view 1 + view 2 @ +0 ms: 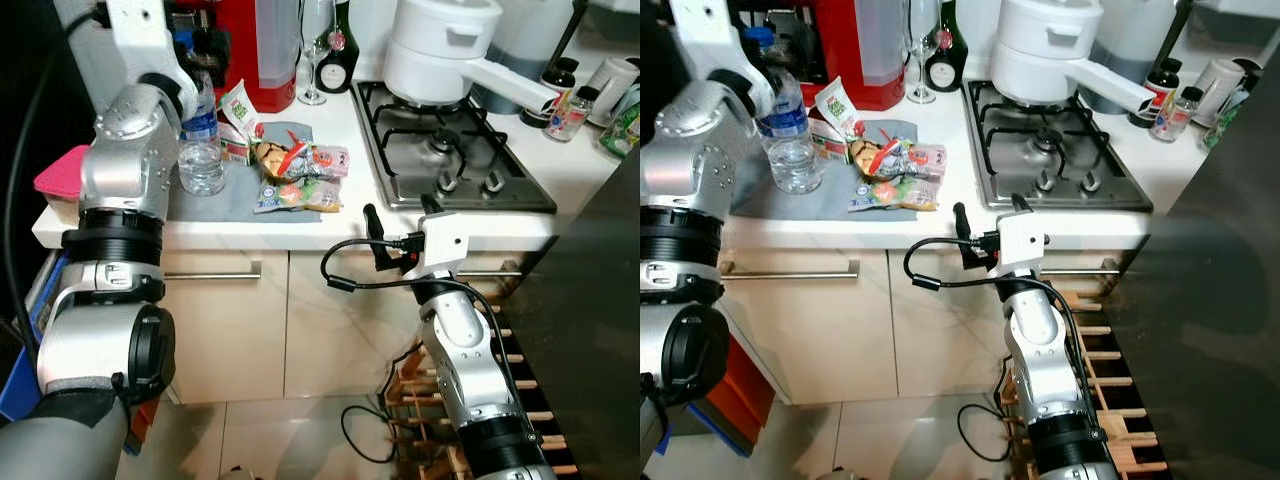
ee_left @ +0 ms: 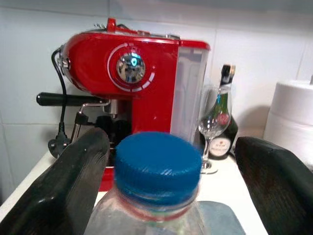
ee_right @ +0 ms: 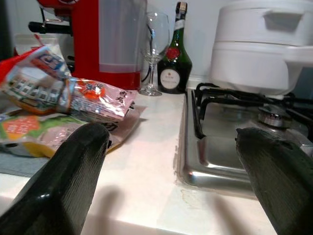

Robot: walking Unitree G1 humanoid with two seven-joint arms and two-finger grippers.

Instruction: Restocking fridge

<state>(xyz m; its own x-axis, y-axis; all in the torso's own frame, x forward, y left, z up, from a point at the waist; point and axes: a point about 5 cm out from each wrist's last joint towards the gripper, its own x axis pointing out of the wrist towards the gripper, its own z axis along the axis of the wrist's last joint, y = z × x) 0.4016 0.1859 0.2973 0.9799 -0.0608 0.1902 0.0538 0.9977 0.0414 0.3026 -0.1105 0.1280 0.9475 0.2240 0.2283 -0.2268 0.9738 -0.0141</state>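
Observation:
A clear plastic water bottle (image 1: 201, 150) with a blue cap (image 2: 157, 164) stands on a grey cloth (image 1: 235, 202) on the white counter. My left gripper (image 2: 171, 147) is open around the bottle's neck, one black finger (image 2: 63, 186) on each side of the cap. Several colourful snack packets (image 1: 297, 172) lie on the cloth to the right of the bottle. My right gripper (image 1: 400, 215) is open at the counter's front edge, level with the worktop, between the packets and the hob, holding nothing.
A red coffee machine (image 1: 255, 50), a wine glass (image 1: 314, 55) and a dark bottle (image 1: 341, 52) stand at the back. A steel gas hob (image 1: 450, 150) carries a white pot (image 1: 440, 45). A dark panel (image 1: 600, 320) stands at the right, with a wooden rack (image 1: 420, 395) below.

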